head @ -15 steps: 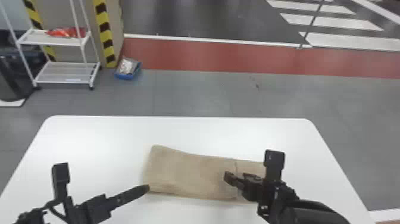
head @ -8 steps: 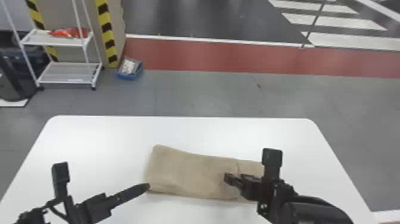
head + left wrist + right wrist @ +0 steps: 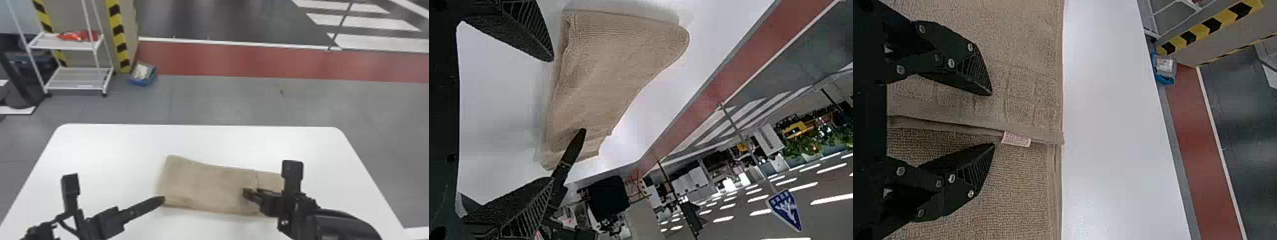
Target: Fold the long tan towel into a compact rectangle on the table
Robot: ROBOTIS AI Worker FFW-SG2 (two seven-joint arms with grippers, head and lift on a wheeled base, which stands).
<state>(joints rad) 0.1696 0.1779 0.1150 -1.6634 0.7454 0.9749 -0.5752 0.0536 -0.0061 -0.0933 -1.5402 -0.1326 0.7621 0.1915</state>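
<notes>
Right wrist view: over tan terry towel [image 3: 1025,190], black right gripper [image 3: 993,119], less widely open than black left gripper [image 3: 552,119], may, closing shallowly, shift one layer.

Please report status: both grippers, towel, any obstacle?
Left gripper open, by left end of towel. Right gripper open, above towel hem. Towel part-folded. Possibly in the way: right gripper.

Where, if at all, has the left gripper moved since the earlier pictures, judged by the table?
No, I see no clear move: the left gripper keeps about the same place over the near-left part of the table.
</notes>
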